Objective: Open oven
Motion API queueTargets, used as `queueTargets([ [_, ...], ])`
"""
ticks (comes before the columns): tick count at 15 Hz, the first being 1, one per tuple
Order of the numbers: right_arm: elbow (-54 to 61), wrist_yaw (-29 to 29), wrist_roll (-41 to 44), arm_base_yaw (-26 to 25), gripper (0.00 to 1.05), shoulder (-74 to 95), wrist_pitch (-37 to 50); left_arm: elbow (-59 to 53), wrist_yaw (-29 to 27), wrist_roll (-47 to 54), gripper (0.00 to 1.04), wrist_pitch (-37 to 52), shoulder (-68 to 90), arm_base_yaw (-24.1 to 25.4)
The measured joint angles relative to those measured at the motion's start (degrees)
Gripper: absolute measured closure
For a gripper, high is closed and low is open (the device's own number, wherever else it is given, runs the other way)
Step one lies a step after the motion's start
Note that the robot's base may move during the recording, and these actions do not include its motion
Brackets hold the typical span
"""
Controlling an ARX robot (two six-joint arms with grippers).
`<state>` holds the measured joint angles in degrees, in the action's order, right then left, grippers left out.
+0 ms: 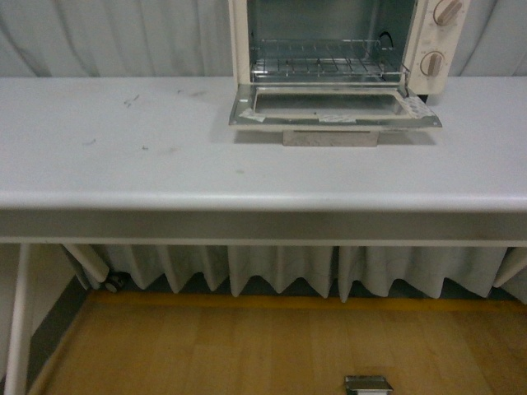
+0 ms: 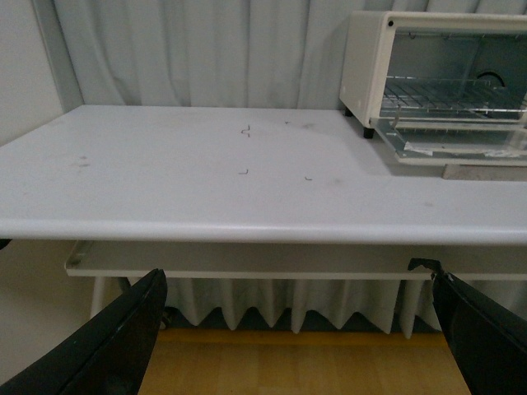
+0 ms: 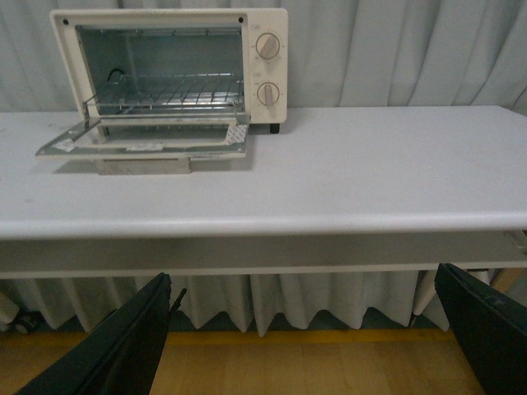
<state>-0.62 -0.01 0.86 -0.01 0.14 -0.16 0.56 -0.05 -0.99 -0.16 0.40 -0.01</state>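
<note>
Since the door (image 1: 333,107) lies folded flat at the upper right of the front view, hinged low and resting over its handle (image 1: 330,137), the oven (image 3: 169,78) reads as already open: wire rack (image 1: 325,59) exposed, two knobs (image 3: 268,69) untouched on the side panel. Set toward the far edge of the white table (image 1: 165,156), likely to leave room for that door to drop. Below the table edge in both wrist views, left gripper (image 2: 296,329) and right gripper (image 3: 305,329) with fingers spread wide, clamped on nothing, well apart from the oven, seemingly parked clear. Behind, a pleated curtain (image 2: 206,49).
</note>
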Motion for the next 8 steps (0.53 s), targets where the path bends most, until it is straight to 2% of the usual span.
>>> queueTargets([
  [8, 0.0, 0.0, 0.0, 0.0, 0.06, 0.0, 0.0, 0.0, 0.0, 0.2, 0.07, 0.0, 0.0, 0.0],
])
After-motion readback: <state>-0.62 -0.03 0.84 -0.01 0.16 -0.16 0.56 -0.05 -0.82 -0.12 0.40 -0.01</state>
